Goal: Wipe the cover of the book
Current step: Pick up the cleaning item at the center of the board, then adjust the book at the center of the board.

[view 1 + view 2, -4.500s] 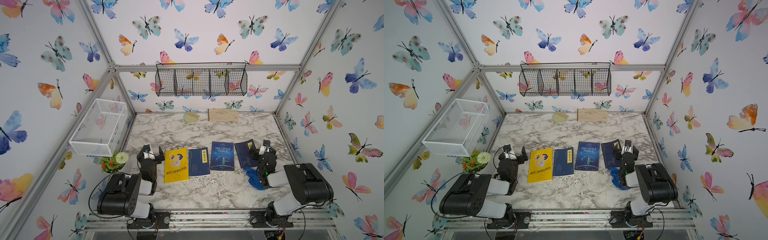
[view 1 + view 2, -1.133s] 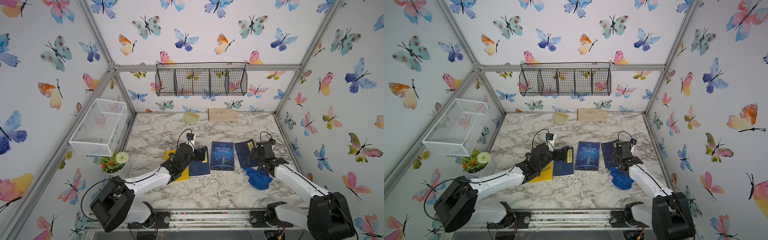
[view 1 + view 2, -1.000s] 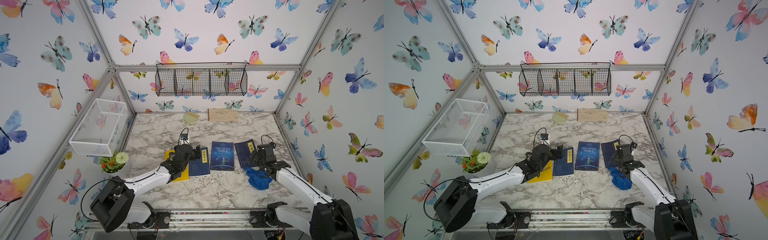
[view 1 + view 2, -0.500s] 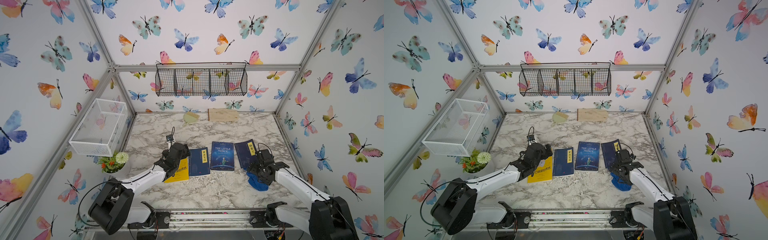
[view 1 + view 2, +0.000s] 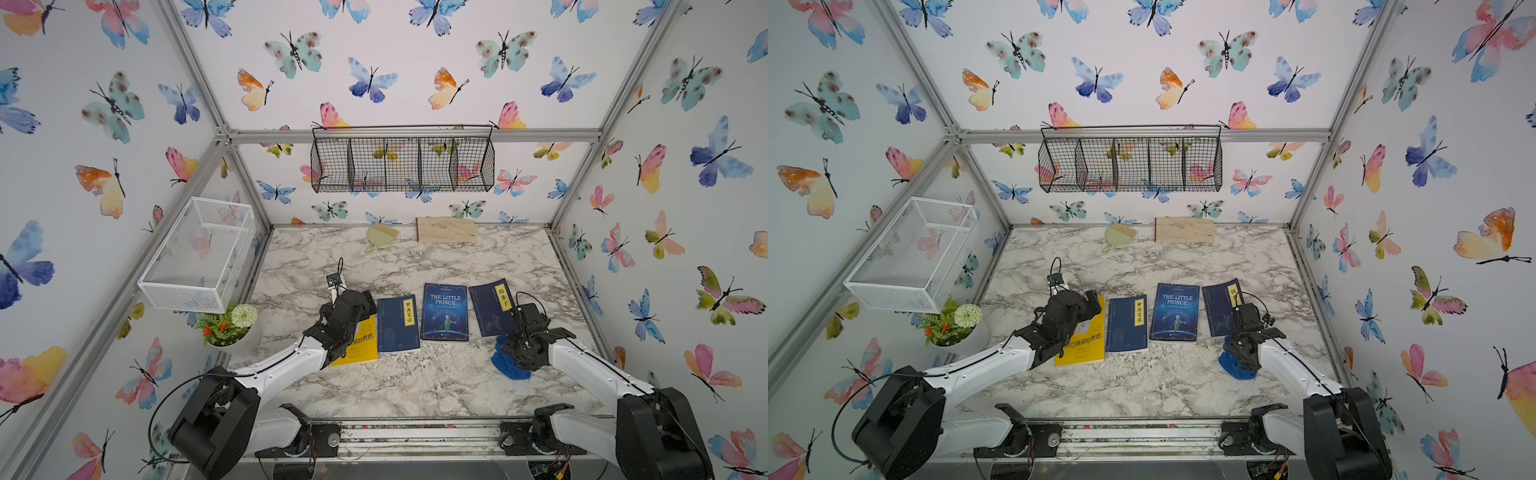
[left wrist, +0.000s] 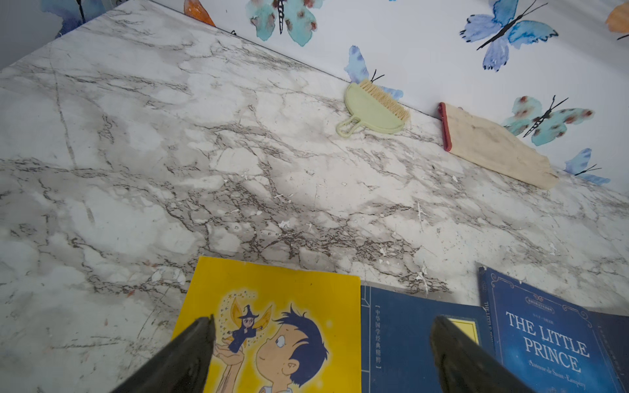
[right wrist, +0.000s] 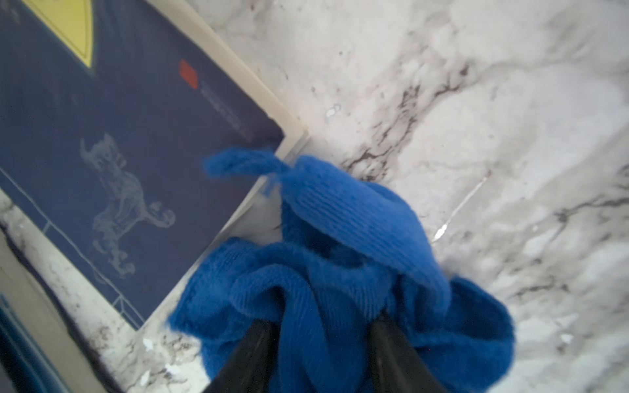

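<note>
Left arm (image 5: 291, 357) extended, jaws wide apart; right arm (image 5: 582, 361) angled down, jaws pinching blue cloth (image 7: 340, 221).

Table (image 5: 415, 266): white marble pattern with grey veins, small pale flecks scattered on it.
Brush (image 5: 381, 237): pale green with a loop handle and tan bristles, lying at the table's back edge, bristles toward the wall.
Pad (image 5: 446, 229): beige and flat, red trim on one short end, near the brush along the back wall.
Black basket (image 5: 402, 164): wire, split into compartments, hung on the back wall.
White basket (image 5: 195, 253): mesh, on the left wall.
Plant (image 5: 232, 328): green leaves, a white bloom, orange flowers, white pot, below the white basket.
Walls (image 5: 374, 62): butterfly print.
</note>
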### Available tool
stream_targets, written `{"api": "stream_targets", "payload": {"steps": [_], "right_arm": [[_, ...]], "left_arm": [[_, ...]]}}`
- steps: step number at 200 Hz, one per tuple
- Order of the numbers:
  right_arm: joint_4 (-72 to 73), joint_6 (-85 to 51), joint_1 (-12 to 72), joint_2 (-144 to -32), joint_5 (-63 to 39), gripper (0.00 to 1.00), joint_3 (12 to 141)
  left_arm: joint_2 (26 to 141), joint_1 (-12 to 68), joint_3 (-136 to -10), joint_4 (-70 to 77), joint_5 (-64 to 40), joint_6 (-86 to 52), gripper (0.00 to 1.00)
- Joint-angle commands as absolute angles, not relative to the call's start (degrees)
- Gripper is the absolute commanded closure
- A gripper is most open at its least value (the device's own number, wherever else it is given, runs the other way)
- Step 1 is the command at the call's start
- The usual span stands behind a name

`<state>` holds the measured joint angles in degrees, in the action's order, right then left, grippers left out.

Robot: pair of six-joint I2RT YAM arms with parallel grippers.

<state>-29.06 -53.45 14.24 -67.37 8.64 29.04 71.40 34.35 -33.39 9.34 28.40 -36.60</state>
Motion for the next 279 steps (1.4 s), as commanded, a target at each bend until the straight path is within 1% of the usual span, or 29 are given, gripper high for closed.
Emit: {"api": "stream_targets", "payload": {"steps": [1,49,57,82,108,123,138,161,173,187,207,220,232,251,263,279], "right_arm": [[-29.86,-54.84,14.33,-67.87,5.95,0.66,28.11],[-32.36,-53.48,14.4,-64.28,6.4,0.94,32.43],[-32.49,-52.8,14.38,-63.87,6.2,0.96,33.12],[-35.09,-50.77,14.33,-62.91,6.5,0.98,36.12],[-34.49,-47.37,14.33,-60.06,6.7,0.98,37.7],[-32.28,-45.96,14.4,-57.23,7.73,0.98,37.38],[-29.88,-44.77,14.35,-54.41,9.29,0.98,37.18],[-26.68,-40.83,14.34,-52.12,10.46,0.98,38.79],[-26.27,-39.13,14.29,-52.78,11.63,0.98,40.69],[-26.28,-37.37,14.24,-54.89,13.55,0.98,43.14],[-26.14,-35.87,14.15,-59.33,16.75,0.98,46.34],[-25.39,-36.0,13.87,-62.25,18.08,0.98,47.73],[-24.59,-36.3,12.4,-63.96,18.1,0.98,48.35],[-23.15,-36.22,8.49,-65.08,16.17,0.98,48.35],[-22.77,-35.72,5.76,-65.3,14.9,0.98,48.09],[-22.37,-34.63,2.02,-65.69,12.79,0.98,47.73]], "left_arm": [[69.55,34.37,-33.05,9.5,31.38,-38.24,0.01],[66.25,34.24,-29.73,12.82,31.4,-38.24,0.02],[66.18,34.2,-28.84,13.82,31.57,-38.79,0.02],[67.12,34.21,-26.18,21.34,29.24,-36.99,0.02],[67.32,34.25,-25.41,22.61,30.09,-36.38,0.0],[66.98,34.19,-24.99,23.2,29.33,-35.74,0.05],[66.96,34.15,-24.34,26.51,23.79,-32.44,0.05],[70.69,34.29,-24.86,32.83,10.32,-26.83,0.06],[73.64,34.73,-27.77,33.41,2.41,-25.88,0.09],[76.76,37.71,-33.34,30.72,-0.83,-28.89,0.11],[81.88,47.25,-43.01,25.62,2.66,-31.72,0.12],[87.92,53.28,-51.18,19.78,6.5,-33.7,0.12],[94.18,57.46,-58.77,14.84,5.76,-35.31,0.14],[103.92,60.81,-66.7,12.84,3.22,-38.36,0.23],[108.39,61.75,-70.63,12.26,1.48,-39.6,0.25],[112.66,62.47,-74.56,10.84,1.71,-40.72,0.26]]}}
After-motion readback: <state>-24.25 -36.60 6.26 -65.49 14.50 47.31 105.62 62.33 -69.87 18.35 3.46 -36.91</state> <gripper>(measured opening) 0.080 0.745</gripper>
